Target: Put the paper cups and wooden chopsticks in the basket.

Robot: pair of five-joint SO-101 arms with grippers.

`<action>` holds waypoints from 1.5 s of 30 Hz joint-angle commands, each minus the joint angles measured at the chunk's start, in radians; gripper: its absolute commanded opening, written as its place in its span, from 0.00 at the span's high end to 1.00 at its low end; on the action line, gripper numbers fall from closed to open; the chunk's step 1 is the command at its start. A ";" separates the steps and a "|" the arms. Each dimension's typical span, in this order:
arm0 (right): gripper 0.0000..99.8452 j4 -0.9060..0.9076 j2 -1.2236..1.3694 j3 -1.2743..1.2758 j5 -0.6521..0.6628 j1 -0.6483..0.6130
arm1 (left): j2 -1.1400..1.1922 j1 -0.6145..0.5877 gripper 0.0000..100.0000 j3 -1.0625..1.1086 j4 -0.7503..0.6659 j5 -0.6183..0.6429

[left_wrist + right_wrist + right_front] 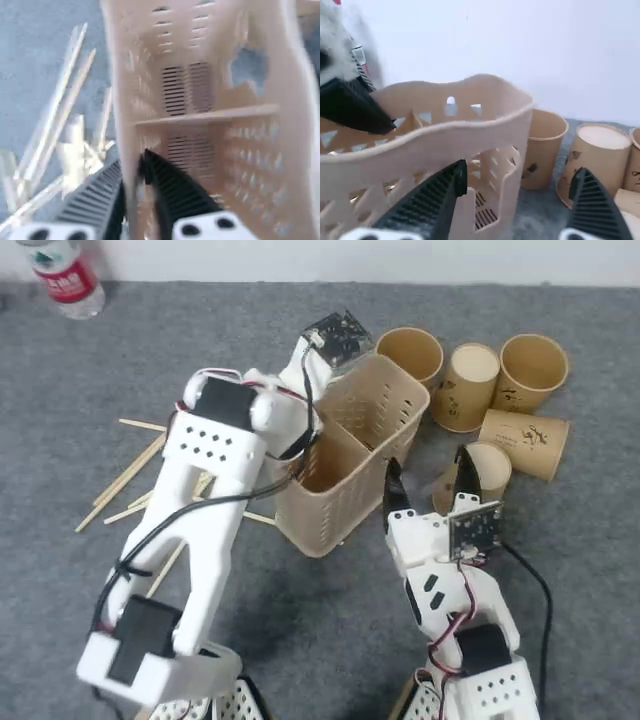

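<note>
I've got my left gripper (135, 167) clenched on the basket (340, 505) wall, centre of the high view. My right gripper (430, 485) sits released just right of it, beside a fallen cup (492, 465). The paper cups (470, 385) cluster upper right, and the wooden chopsticks (130, 475) lie scattered at the left.

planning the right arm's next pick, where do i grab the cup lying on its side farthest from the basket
Probably across the side wall of the cup at mid-length, coming down from above: it lies flat with no rim facing up, and its rounded top is bare.
</note>
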 commanded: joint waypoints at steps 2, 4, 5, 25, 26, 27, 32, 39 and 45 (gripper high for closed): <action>0.67 0.084 -0.021 0.008 0.011 -0.002 | 0.018 -0.018 0.99 -0.010 -0.066 0.009; 0.67 0.137 -0.021 0.008 0.014 0.007 | 0.021 -0.018 0.99 -0.010 -0.069 0.023; 0.67 0.157 -0.021 0.008 0.031 0.016 | 0.021 -0.018 0.99 -0.010 -0.069 0.023; 0.68 0.633 -0.022 -0.364 0.081 0.188 | -0.133 -0.058 0.89 -0.217 0.226 0.020; 0.68 0.636 -0.022 -0.362 0.081 0.220 | -0.153 -0.075 0.87 -0.240 0.247 0.021; 0.68 0.633 -0.022 -0.351 0.080 0.254 | -0.178 -0.098 0.85 -0.257 0.264 0.021; 0.68 0.561 -0.022 -0.226 0.006 0.348 | -0.302 -0.279 0.81 -0.285 0.279 0.021; 0.68 0.429 -0.022 -0.092 0.002 0.361 | -0.373 -0.531 0.81 -0.107 0.273 0.020; 0.68 0.363 -0.022 -0.028 0.002 0.361 | -0.381 -0.566 0.81 0.295 0.112 -0.129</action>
